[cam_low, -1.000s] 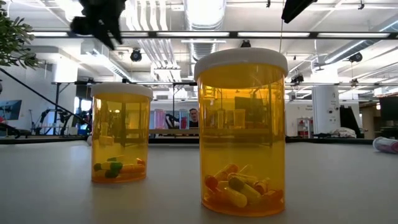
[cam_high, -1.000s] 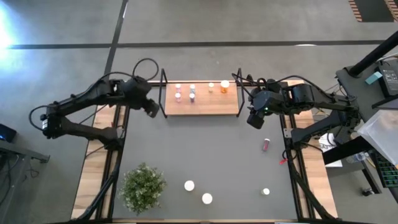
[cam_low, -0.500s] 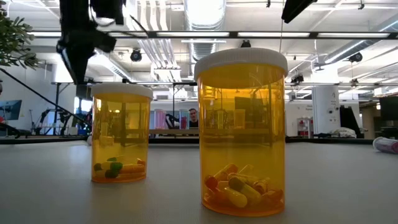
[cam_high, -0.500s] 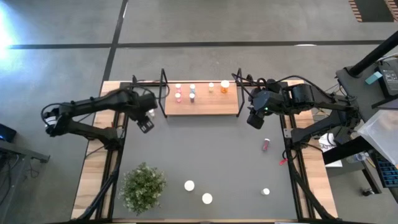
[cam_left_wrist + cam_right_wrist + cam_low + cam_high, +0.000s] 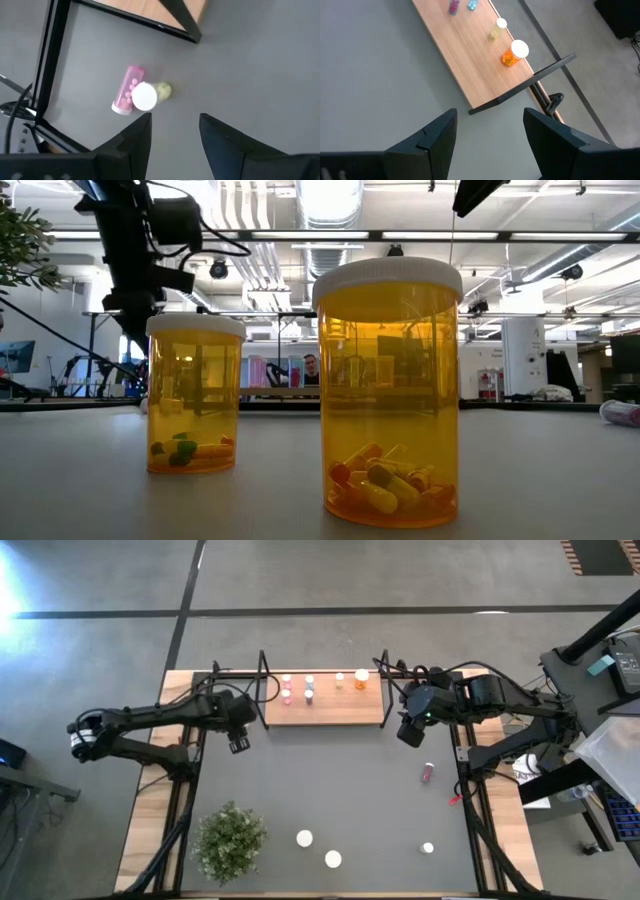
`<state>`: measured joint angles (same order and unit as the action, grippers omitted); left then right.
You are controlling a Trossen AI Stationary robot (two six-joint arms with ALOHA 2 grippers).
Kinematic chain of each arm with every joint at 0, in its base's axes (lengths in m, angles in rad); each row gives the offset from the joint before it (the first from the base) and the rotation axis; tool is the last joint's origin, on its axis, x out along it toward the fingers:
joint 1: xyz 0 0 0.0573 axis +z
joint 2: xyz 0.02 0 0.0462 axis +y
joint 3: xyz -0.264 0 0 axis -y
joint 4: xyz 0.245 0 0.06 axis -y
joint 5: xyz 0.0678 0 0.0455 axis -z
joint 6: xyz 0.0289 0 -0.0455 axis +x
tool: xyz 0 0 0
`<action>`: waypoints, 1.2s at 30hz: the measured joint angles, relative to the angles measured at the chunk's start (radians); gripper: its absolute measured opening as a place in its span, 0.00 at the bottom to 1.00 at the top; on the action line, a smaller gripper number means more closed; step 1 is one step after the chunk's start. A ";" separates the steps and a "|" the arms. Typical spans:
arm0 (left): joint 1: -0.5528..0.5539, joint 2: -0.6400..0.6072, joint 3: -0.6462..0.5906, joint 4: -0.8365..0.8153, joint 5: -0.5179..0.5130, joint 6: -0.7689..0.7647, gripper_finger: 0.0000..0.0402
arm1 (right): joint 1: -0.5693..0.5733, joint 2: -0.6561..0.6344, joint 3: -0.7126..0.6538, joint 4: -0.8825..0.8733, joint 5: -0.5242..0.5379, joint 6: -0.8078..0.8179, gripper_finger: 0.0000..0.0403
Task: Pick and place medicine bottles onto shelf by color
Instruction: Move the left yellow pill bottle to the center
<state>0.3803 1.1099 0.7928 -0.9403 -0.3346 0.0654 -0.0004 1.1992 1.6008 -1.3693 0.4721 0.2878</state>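
My left gripper hangs open beside the left end of the shelf, fingers pointing down. In the left wrist view it hovers above a pink bottle lying on its side and a pale bottle with a white cap standing against it; the arm hides both in the high view. My right gripper waits open off the shelf's right end. A pink, a purple, a small pale and an orange bottle stand on the shelf.
Another pink bottle lies on the mat at the right. Two orange bottles and a small white-capped one stand near the front edge. A green plant is at the front left. Black wire frames close the shelf's ends.
My left gripper has come down toward the table beside the shelf's left end, shifting a little toward the near edge and rolling about its own axis. Its fingers have stayed open. The bottles have not moved.
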 joint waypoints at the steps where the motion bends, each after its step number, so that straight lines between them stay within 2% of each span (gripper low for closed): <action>1: 0.010 0.000 -0.006 0.010 0.003 0.001 0.37 | 0.000 0.000 0.000 0.000 0.000 0.000 0.54; 7: 0.098 0.000 -0.009 0.034 0.067 0.000 0.37 | 0.000 0.000 0.000 0.000 0.000 0.000 0.54; 16: 0.244 -0.004 -0.007 0.052 0.277 -0.008 0.38 | 0.000 0.000 0.000 0.000 0.000 0.000 0.54; 24: 0.280 0.001 -0.007 0.103 0.259 -0.026 0.52 | 0.000 0.000 0.000 0.000 0.000 0.000 0.54; 36: 0.315 0.097 -0.010 0.152 0.176 -0.139 0.53 | 0.000 0.000 0.000 0.000 0.000 0.000 0.54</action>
<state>0.6951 1.2073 0.7830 -0.7880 -0.1584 -0.0732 -0.0003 1.1992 1.6007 -1.3693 0.4721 0.2878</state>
